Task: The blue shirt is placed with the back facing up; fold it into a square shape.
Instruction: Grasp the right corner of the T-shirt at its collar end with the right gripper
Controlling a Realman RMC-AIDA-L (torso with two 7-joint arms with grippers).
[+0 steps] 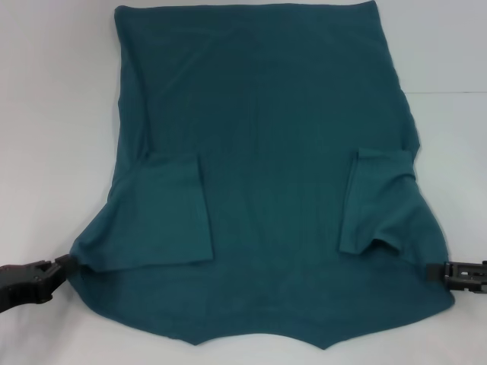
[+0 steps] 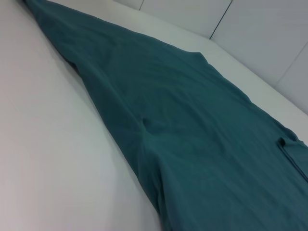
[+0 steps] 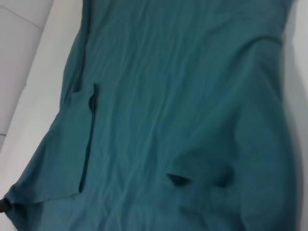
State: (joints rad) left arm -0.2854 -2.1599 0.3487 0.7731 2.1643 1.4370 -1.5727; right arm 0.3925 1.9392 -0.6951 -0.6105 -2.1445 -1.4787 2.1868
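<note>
One blue shirt, two grippers alongside

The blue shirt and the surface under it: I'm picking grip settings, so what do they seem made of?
The blue shirt looks like soft matte knit fabric, probably cotton jersey: it lies limp, with shallow wrinkles and no sheen. The table looks like a smooth, hard white surface, perhaps laminate; its exact material cannot be told.

head: I look down and forward over the whole blue shirt | left wrist: low, close, skimming along the shirt from its left shoulder corner | right wrist: close above its right side | shared: shirt body, folded-in sleeves
</note>
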